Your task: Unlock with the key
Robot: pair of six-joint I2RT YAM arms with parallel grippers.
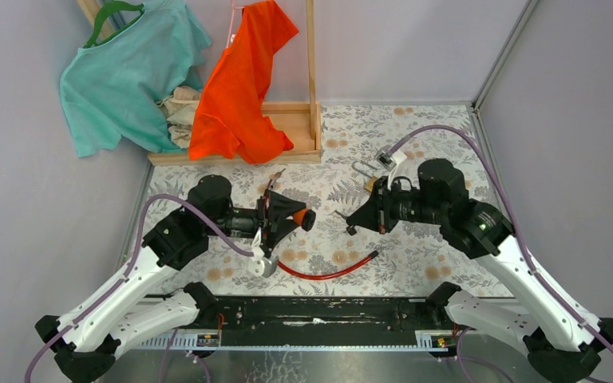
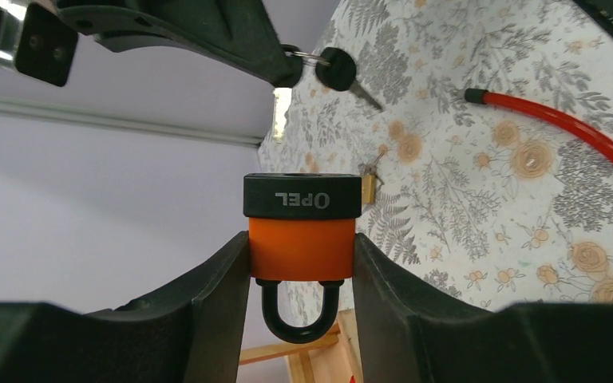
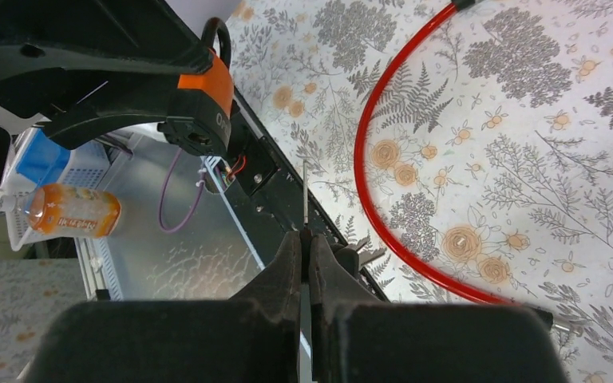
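Note:
My left gripper (image 1: 294, 215) is shut on an orange padlock (image 1: 304, 217) with a black base. It holds the padlock above the table, base toward the right arm. In the left wrist view the padlock (image 2: 302, 243) sits between my fingers (image 2: 207, 311), shackle toward the camera. My right gripper (image 1: 354, 219) is shut on a key (image 3: 305, 187) whose thin blade points at the padlock (image 3: 206, 96). A gap separates the key tip from the lock's base. A second black-headed key (image 2: 337, 70) hangs on a ring beside the right fingertips.
A red cable (image 1: 327, 271) curves on the floral table below both grippers. A small brass padlock (image 1: 365, 171) lies behind the right gripper. A wooden rack (image 1: 287, 120) with a teal shirt (image 1: 120, 80) and an orange shirt (image 1: 243, 88) stands at the back left.

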